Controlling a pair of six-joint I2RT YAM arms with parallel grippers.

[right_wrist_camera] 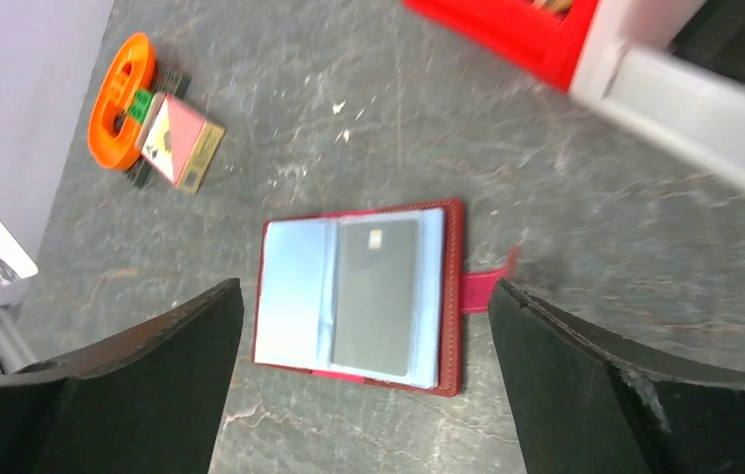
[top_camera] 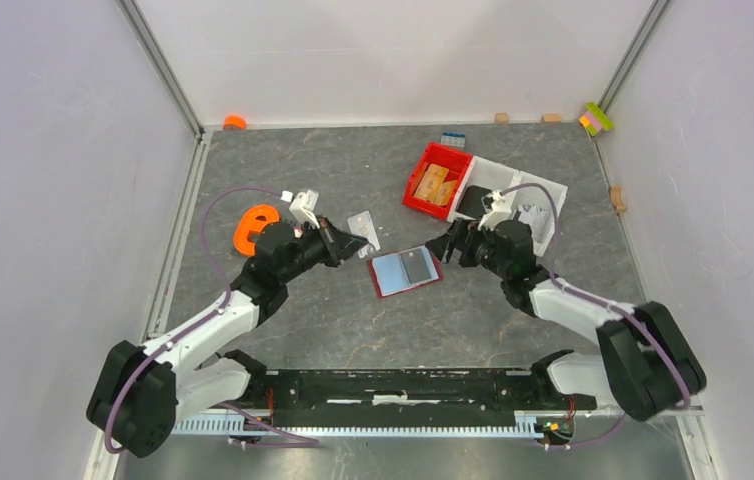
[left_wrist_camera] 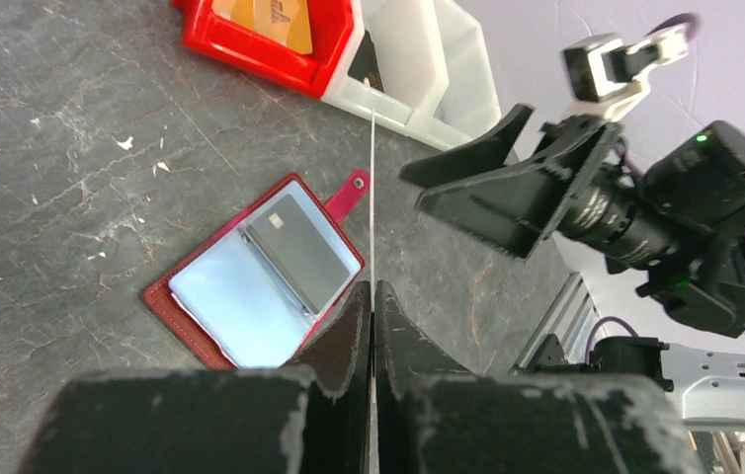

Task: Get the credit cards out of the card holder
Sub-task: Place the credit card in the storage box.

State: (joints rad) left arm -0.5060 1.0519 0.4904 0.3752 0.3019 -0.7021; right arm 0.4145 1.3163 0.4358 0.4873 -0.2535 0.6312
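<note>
Left end effector [left_wrist_camera: 372,296]: jaws pressed together on a pale card [top_camera: 363,232]. It is pinched by one edge and seen edge-on, standing out past the fingertips. The card looks thin, stiff and light, with slick faces. A pinch too close to the rim would probably let it swivel.

Right end effector [right_wrist_camera: 366,286]: jaws spread wide, nothing between them, hanging above the card holder.

Card holder [right_wrist_camera: 451,296]: lies open and flat on the tabletop [right_wrist_camera: 448,118], directly under the right end effector and framed between its two jaws. It sits just to the right of the left fingertips. Its snap tab pokes out toward one right jaw.
- Grey card [right_wrist_camera: 376,296] sits on the half nearer the tab.
- Light blue pocket [right_wrist_camera: 294,291] covers the other half. Cannot tell if cards lie beneath.

Handling, my guess: the holder is soft and light, so it will likely drag or lift when a card is pulled. Pin the red border with one end effector. Take the grey card by whichever short end stands proud of its pocket, and draw it along the pocket.

Beyond the right end effector: red bin [left_wrist_camera: 260,59] touching a white bin [left_wrist_camera: 428,59].
</note>
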